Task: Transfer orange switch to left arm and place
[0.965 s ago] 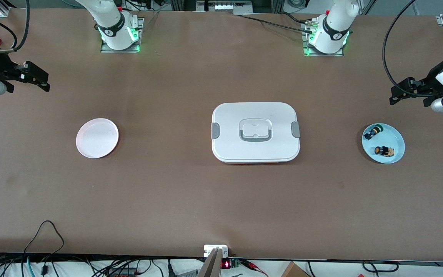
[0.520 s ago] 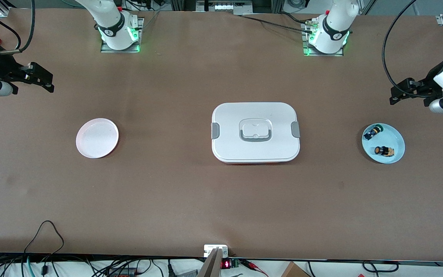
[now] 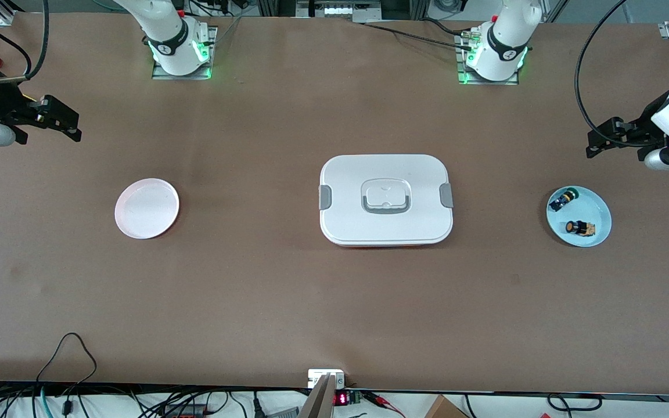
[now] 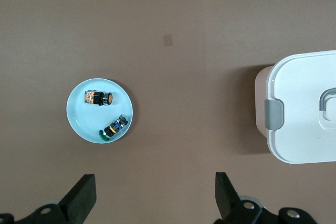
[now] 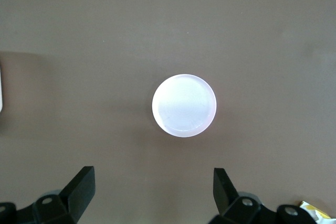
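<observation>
The orange switch (image 3: 579,227) lies on a light-blue plate (image 3: 599,209) at the left arm's end of the table, beside a black switch with blue and green parts (image 3: 562,200). It also shows in the left wrist view (image 4: 100,98) on the plate (image 4: 79,115). My left gripper (image 3: 597,143) hangs open and empty over bare table beside that plate; its jaws (image 4: 155,182) stand wide apart. The white box (image 3: 386,199) sits mid-table. My right gripper (image 3: 66,124) is open and empty over the right arm's end of the table, its jaws (image 5: 152,174) wide apart.
A pink plate (image 3: 147,208), with nothing on it, lies toward the right arm's end and shows in the right wrist view (image 5: 184,105). The box's end with a grey clip shows in the left wrist view (image 4: 302,108). Cables run along the table edge nearest the front camera.
The right gripper has shifted slightly toward the table's middle. The left gripper has moved very little. Both stay open; nothing on the table has moved.
</observation>
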Motion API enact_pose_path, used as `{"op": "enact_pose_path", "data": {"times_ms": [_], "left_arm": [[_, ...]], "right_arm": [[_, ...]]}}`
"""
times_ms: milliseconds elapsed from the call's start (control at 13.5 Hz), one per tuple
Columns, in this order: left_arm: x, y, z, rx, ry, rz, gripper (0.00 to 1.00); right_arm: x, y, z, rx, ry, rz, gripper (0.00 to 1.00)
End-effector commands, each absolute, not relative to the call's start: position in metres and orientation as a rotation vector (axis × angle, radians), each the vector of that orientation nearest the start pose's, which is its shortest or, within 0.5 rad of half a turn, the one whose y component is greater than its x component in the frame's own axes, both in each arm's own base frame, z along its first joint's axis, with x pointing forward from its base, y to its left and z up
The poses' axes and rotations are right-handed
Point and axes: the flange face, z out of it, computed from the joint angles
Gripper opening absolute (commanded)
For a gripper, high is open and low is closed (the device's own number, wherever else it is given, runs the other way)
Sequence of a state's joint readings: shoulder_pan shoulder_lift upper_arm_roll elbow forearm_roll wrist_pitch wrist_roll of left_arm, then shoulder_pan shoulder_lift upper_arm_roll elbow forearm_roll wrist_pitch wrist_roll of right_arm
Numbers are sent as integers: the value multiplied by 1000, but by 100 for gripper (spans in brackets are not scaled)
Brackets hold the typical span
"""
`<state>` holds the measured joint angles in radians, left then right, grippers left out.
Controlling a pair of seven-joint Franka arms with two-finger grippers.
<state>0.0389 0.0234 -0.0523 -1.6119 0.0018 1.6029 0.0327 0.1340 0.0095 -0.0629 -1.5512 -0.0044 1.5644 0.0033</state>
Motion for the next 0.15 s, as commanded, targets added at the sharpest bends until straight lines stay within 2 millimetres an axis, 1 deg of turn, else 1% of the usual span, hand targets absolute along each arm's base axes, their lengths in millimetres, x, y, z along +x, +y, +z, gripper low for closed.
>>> {"op": "enact_pose_path", "data": {"times_ms": [0, 74], "left_arm": [[562, -7, 597, -3118, 104, 51, 100], [562, -7, 597, -3118, 104, 51, 100]], "right_arm": [[558, 28, 635, -3122, -80, -19, 100], [558, 28, 635, -3123, -82, -19, 100]]}}
